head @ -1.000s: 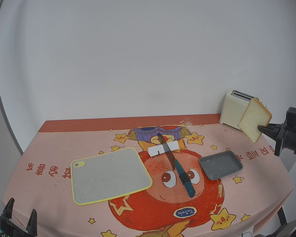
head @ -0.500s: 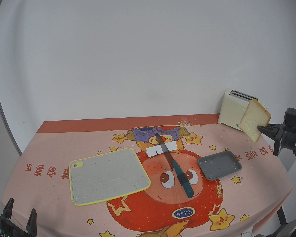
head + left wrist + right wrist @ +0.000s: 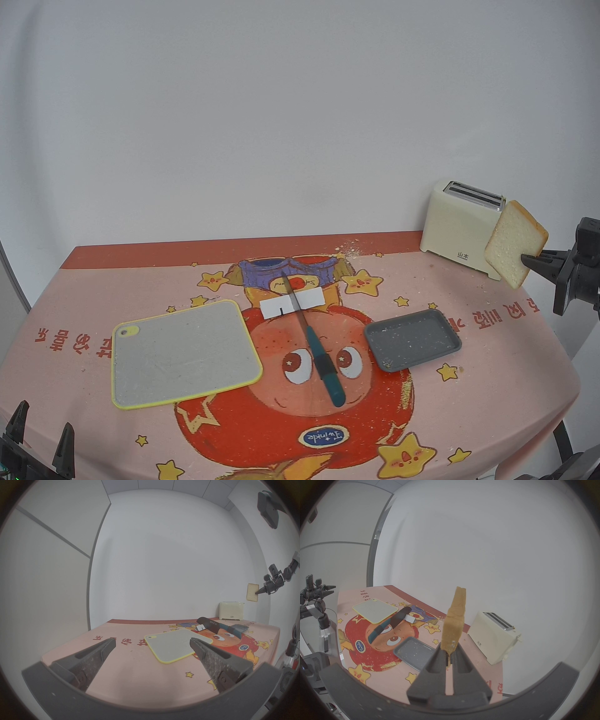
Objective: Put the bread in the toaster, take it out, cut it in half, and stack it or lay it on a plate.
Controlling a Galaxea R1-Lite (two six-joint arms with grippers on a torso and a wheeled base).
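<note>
My right gripper [image 3: 530, 260] [image 3: 448, 655] is shut on the lower edge of a slice of bread [image 3: 514, 242] [image 3: 454, 620], holding it upright in the air just to the right of the cream toaster [image 3: 461, 226] [image 3: 494, 636] at the table's back right. The toaster's slots face up and look empty. A teal-handled knife [image 3: 315, 350] rests on a white stand [image 3: 292, 301] mid-table. Right of the knife sits a grey plate [image 3: 412, 339]. The yellow-rimmed cutting board [image 3: 181, 353] [image 3: 175, 644] lies on the left. My left gripper [image 3: 39, 437] [image 3: 153, 655] hangs open at the near left corner.
The table wears a pink cloth with a red cartoon print [image 3: 300, 400]. A white wall stands close behind the toaster. Crumbs speckle the cloth near the back edge [image 3: 350, 249]. Bare cloth lies between the plate and the toaster.
The whole head picture has shifted left, so my whole body has moved to the right. The bread and right gripper keep the same place in the picture and now sit right of the toaster rather than in front of it.
</note>
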